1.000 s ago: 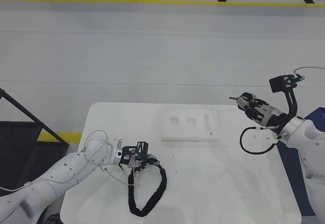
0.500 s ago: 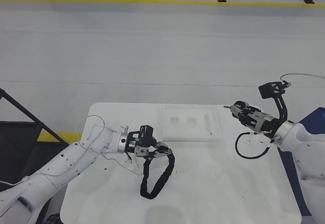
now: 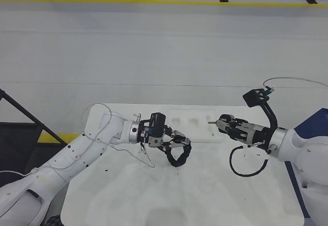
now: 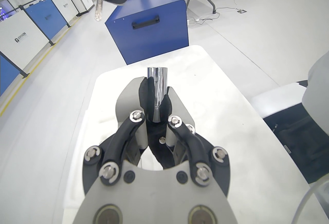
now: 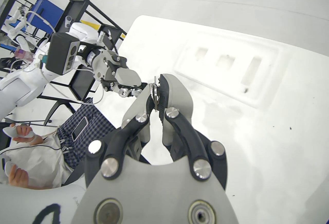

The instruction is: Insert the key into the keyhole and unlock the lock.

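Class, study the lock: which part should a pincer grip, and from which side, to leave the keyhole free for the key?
Grip the chrome barrel across its round sides, coming from the cable end, as the left pincer does. The barrel is stiff while the black cable hangs limp, and this leaves the keyhole end jutting clear toward the key.

Left arm, entering from 8 o'clock, wrist level, left gripper (image 3: 175,139) pointing to 3 o'clock, fingers clamped on the lock (image 4: 157,83); right arm, entering from 4 o'clock, right gripper (image 3: 221,121) pointing to 9 o'clock, fingers pinched on the key (image 4: 99,8), tips facing, apart.
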`<act>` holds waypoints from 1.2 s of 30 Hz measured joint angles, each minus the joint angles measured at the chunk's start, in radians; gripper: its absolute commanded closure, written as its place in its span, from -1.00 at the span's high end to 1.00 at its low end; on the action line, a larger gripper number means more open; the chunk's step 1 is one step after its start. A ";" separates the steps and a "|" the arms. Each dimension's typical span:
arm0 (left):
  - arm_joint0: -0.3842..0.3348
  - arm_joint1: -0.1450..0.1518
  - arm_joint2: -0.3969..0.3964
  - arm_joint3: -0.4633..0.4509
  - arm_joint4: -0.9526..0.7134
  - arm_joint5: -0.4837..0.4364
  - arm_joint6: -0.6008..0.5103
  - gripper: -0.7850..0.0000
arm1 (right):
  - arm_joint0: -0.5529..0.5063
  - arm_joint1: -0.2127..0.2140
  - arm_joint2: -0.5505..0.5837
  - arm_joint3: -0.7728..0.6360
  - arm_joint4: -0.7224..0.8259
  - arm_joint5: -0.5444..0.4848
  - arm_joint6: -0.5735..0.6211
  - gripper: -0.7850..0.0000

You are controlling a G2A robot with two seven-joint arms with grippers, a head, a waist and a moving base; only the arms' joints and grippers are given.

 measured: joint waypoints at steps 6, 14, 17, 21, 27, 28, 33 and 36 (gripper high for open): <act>-0.026 -0.035 0.006 0.021 0.002 0.021 0.024 -1.00 | 0.002 0.003 0.003 -0.022 0.059 0.013 0.021 -1.00; -0.045 -0.070 0.015 0.050 0.020 0.058 0.085 -1.00 | 0.004 0.005 0.008 -0.025 0.085 0.023 0.023 -1.00; -0.045 -0.069 0.015 0.050 0.020 0.058 0.084 -1.00 | 0.004 0.005 0.008 -0.025 0.085 0.023 0.023 -1.00; -0.045 -0.069 0.015 0.050 0.019 0.058 0.084 -1.00 | 0.004 0.005 0.008 -0.025 0.085 0.023 0.023 -1.00; -0.045 -0.069 0.015 0.050 0.019 0.058 0.084 -1.00 | 0.001 0.005 0.008 -0.022 0.082 0.023 0.020 -1.00; -0.045 -0.069 0.015 0.050 0.019 0.058 0.084 -1.00 | -0.007 0.006 0.007 -0.015 0.075 0.028 0.013 -1.00; -0.022 -0.071 0.006 0.046 -0.010 0.089 0.078 -1.00 | -0.005 0.016 0.009 -0.034 0.033 0.125 0.097 -1.00; 0.004 -0.077 0.003 0.010 -0.025 0.128 0.031 -1.00 | 0.015 0.019 0.016 -0.069 0.027 0.211 0.129 -1.00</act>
